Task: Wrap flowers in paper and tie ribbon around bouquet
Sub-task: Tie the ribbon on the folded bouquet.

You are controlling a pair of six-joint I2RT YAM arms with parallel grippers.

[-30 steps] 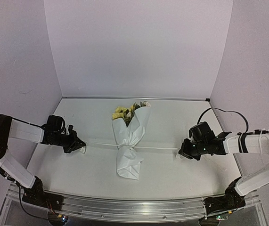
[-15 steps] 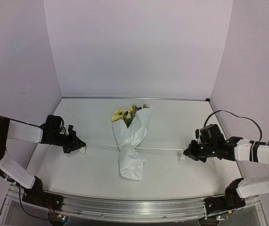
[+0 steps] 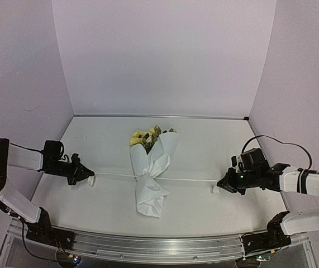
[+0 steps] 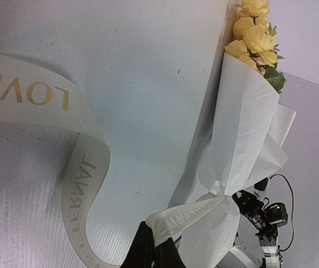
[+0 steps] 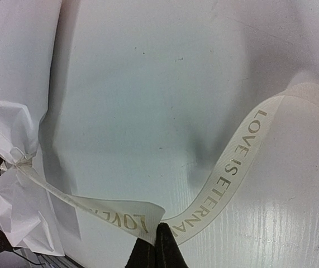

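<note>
The bouquet (image 3: 155, 162) lies mid-table, its white paper (image 3: 148, 196) cinched at the waist, with yellow flowers (image 3: 141, 137) at its far end. The ribbon (image 3: 187, 180) is knotted round the waist and stretches straight out to both sides. My left gripper (image 3: 88, 179) is shut on the ribbon's left end, well left of the bouquet. My right gripper (image 3: 218, 187) is shut on the right end. In the left wrist view the gripper (image 4: 157, 245) pinches the lettered ribbon (image 4: 190, 213), which runs to the knot beside the paper (image 4: 243, 139) and the flowers (image 4: 253, 33). In the right wrist view the gripper (image 5: 157, 239) pinches the ribbon (image 5: 234, 162), which leads to the paper (image 5: 19, 84).
Lilac walls close off the back and both sides of the white table (image 3: 204, 145). A metal rail (image 3: 148, 245) runs along the near edge between the arm bases. A loose tail of ribbon (image 4: 25, 92) curls from my left gripper.
Both grippers have drawn outward, the left further left, the right a little right. The ribbon is stretched longer and the bouquet has slid slightly left and nearer.
</note>
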